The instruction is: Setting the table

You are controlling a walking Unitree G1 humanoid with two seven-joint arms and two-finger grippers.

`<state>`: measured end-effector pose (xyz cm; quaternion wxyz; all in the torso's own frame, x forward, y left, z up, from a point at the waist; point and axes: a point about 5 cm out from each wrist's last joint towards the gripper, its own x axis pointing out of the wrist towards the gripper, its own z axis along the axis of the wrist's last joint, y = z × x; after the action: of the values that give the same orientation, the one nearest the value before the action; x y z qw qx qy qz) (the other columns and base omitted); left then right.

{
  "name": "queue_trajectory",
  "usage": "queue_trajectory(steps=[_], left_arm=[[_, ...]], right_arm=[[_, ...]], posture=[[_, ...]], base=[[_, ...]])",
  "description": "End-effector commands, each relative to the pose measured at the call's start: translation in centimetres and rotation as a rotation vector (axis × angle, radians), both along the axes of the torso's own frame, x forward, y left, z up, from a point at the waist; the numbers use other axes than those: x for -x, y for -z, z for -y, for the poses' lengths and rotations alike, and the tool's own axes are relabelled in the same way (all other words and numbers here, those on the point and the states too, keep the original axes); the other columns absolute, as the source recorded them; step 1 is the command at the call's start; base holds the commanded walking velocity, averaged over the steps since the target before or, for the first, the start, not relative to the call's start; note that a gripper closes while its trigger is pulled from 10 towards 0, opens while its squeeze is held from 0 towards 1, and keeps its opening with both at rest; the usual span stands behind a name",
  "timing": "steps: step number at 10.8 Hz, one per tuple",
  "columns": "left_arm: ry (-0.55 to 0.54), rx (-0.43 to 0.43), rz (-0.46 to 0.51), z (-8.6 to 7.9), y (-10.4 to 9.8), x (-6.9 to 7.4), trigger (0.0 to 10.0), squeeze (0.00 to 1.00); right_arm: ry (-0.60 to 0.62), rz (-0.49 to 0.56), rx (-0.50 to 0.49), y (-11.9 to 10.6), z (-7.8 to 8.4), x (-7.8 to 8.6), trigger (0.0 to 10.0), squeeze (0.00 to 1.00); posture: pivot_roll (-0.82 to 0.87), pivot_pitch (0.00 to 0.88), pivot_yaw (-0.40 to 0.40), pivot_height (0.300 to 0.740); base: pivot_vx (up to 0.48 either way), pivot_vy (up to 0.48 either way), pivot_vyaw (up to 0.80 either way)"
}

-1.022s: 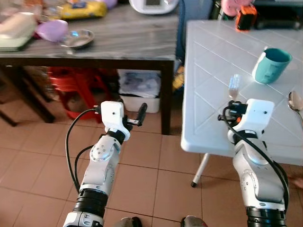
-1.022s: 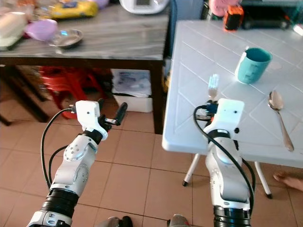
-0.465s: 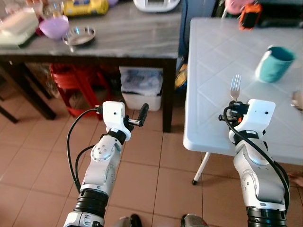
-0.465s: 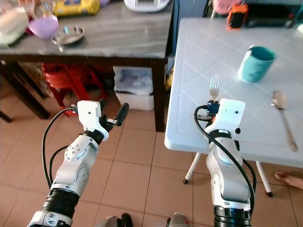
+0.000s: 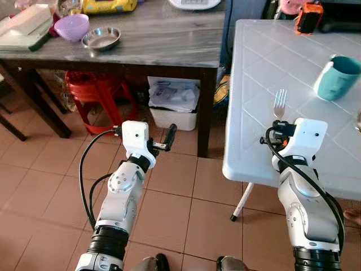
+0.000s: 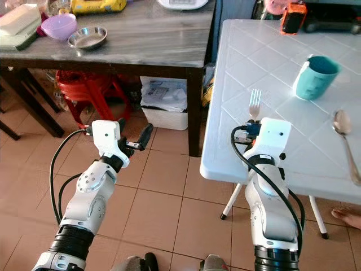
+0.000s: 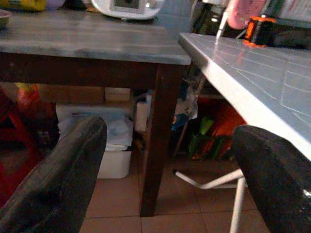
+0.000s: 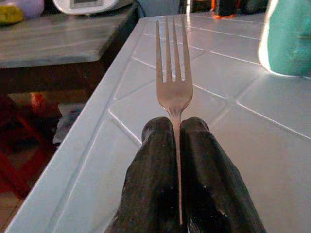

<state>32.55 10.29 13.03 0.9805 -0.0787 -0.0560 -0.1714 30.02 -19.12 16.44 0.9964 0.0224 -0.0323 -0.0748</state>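
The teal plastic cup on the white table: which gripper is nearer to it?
Right. The right gripper, shut on a metal fork, is over the white table near the teal plastic cup; the left gripper hangs over the floor.

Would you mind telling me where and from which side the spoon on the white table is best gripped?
Grip the spoon at mid-handle, coming straight down from above with the fingers across the shaft. It lies flat on the white table, bowl toward the teal cup, so only the slim handle offers two graspable sides.

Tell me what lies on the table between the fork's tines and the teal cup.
Nothing: between the fork, held by the right gripper, and the teal cup the white table is bare, as the right eye view shows.
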Motion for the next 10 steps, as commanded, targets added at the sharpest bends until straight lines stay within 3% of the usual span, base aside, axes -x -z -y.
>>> queue_trajectory(steps=[1, 10], left_arm=[[0.0, -0.013, -0.008, -0.32, 0.15, 0.06, 10.0, 0.0], [0.009, -0.016, -0.004, -0.05, 0.01, 0.0, 10.0, 0.0]], right_arm=[[-0.003, 0.002, -0.005, 0.0, -0.15, 0.06, 10.0, 0.0], [0.001, 0.005, -0.006, 0.02, -0.05, 0.01, 10.0, 0.0]], posture=[[-0.21, 0.163, 0.094, 0.74], [-0.21, 0.162, 0.096, 0.74]], base=[[0.0, 0.277, -0.56], [0.0, 0.358, -0.55]])
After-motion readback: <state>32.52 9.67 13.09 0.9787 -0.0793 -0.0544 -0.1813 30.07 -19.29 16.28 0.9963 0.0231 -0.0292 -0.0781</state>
